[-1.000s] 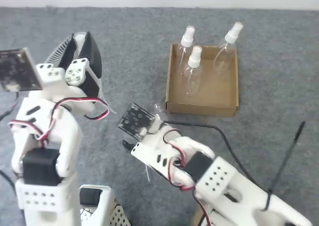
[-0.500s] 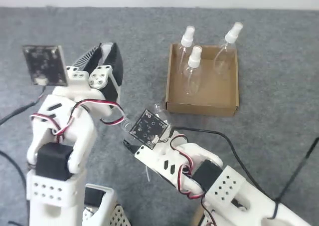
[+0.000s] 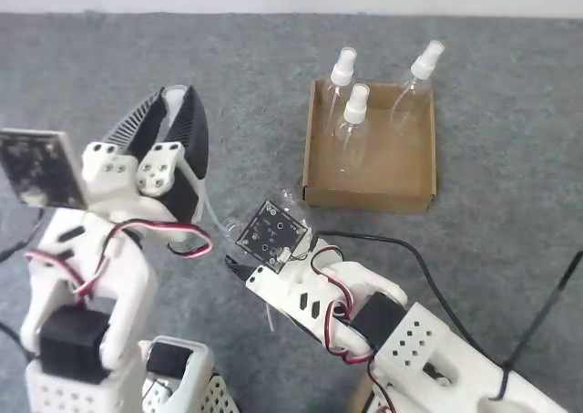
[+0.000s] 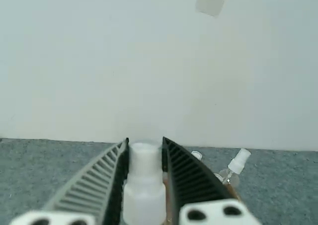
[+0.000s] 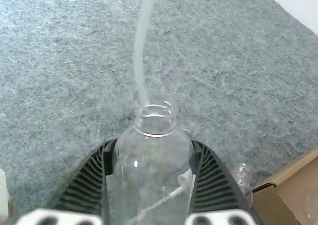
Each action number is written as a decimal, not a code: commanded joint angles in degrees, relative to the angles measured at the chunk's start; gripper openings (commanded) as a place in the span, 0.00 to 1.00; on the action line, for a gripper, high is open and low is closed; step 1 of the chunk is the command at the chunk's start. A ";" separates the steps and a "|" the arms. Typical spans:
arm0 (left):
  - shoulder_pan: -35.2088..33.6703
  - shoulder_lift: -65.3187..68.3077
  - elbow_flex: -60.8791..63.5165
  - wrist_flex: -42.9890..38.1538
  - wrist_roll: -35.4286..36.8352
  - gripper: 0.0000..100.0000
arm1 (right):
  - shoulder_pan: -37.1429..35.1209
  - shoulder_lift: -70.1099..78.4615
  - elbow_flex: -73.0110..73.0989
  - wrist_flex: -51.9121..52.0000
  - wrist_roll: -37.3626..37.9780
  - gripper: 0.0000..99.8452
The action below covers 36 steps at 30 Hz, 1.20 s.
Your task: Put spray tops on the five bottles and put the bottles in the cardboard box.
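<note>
CHANGE: left end effector (image 4: 144, 148), clamped on spray top (image 4: 144, 195), was swung back leftward; bottle (image 5: 154, 165) is kept gripped by right end effector (image 5: 153, 151) near cardboard box (image 3: 369, 197) | SURFACE: grey carpeted surface (image 3: 510, 158) | ROOM: pale wall (image 4: 149, 61) behind

You have three clear bottles (image 3: 351, 138) fitted with white spray tops (image 3: 357, 94), standing in the open cardboard box (image 3: 364, 197). The left gripper (image 4: 145, 144) clamps a loose spray top (image 4: 144, 185). Its thin dip tube (image 5: 143, 46) hangs down to the open mouth of the uncapped bottle (image 5: 154, 158), which the right gripper (image 5: 153, 146) grips.
</note>
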 commanded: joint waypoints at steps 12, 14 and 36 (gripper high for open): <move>0.44 -0.18 5.85 -3.43 -0.97 0.01 | 0.04 -2.51 0.18 -1.54 -0.70 0.01; 0.44 -0.18 8.04 -3.34 -0.97 0.01 | 0.04 -2.59 0.18 -1.54 -0.70 0.01; 0.62 -9.76 23.25 -1.05 -1.23 0.01 | 6.29 -2.07 10.46 -24.75 -0.70 0.01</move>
